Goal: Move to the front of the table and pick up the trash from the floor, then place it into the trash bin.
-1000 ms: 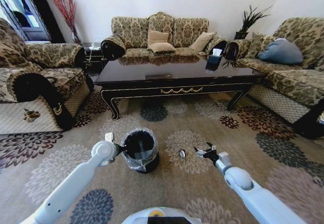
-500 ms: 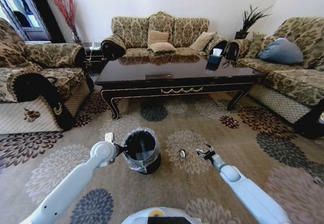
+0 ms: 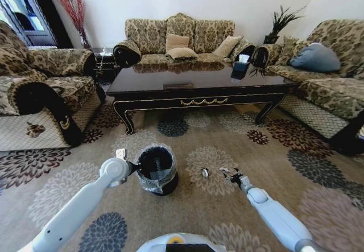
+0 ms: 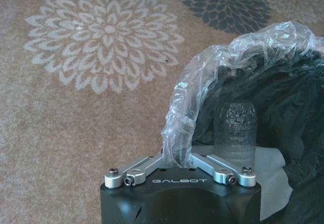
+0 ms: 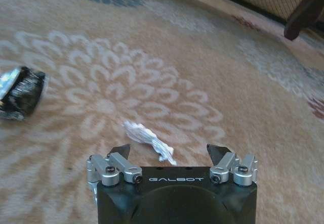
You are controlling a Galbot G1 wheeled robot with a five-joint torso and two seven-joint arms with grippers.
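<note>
Right claw [image 5: 169,155] hangs low over the floor [image 3: 239,132] with jaws spread, and a small white crumpled piece of trash [image 5: 148,139] lies directly between them — long axis slanting across the gap. A silvery piece [image 5: 20,92] lies well apart, toward the trash bin [image 3: 156,169]. Left claw [image 4: 178,159] is pinched on the bin's liner rim (a clear bottle [image 4: 234,133] stands inside); the right arm is plainly nearer the white scrap.
</note>
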